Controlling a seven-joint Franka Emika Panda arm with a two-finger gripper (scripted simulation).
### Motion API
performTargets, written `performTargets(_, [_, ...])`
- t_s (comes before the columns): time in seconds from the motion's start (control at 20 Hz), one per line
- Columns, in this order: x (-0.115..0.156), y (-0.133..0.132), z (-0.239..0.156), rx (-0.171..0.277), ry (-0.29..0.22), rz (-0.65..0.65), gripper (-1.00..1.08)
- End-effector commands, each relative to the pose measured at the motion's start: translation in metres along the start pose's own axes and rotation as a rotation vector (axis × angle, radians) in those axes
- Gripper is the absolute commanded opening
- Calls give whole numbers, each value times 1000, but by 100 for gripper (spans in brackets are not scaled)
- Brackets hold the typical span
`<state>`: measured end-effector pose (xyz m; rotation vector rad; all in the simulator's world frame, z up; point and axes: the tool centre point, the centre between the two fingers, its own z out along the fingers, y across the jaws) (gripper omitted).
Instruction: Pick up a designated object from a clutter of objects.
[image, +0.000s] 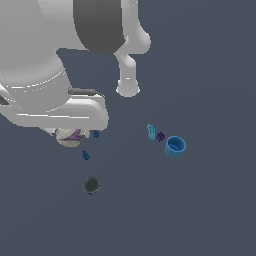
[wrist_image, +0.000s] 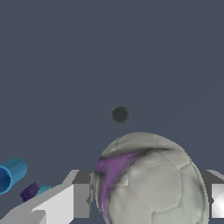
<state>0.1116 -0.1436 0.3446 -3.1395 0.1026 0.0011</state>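
Note:
The whitish-grey ball (image: 69, 137) with purple markings sits right under the arm's hand at the exterior view's left. In the wrist view the ball (wrist_image: 151, 179) fills the space between the two fingers. My gripper (wrist_image: 148, 197) has a finger (wrist_image: 81, 199) against each side of the ball, so it is shut on it. In the exterior view the gripper (image: 70, 134) is mostly hidden by the hand. I cannot tell whether the ball rests on the floor or is off it.
A dark round disc (image: 91, 185) (wrist_image: 120, 114) lies beyond the ball. Two small blue bits (image: 95, 133) (image: 86, 155) lie close to the ball. The blue cup (image: 175, 146) (wrist_image: 11, 174), purple cube (image: 160, 136) (wrist_image: 29, 191) and teal figure (image: 151, 131) stand at the exterior view's right.

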Motion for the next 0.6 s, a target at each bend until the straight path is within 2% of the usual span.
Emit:
performTargets(0.0, [2, 7, -7, 0, 1, -1, -100])
performTargets(0.55, [5, 13, -12, -1, 1, -1, -100])
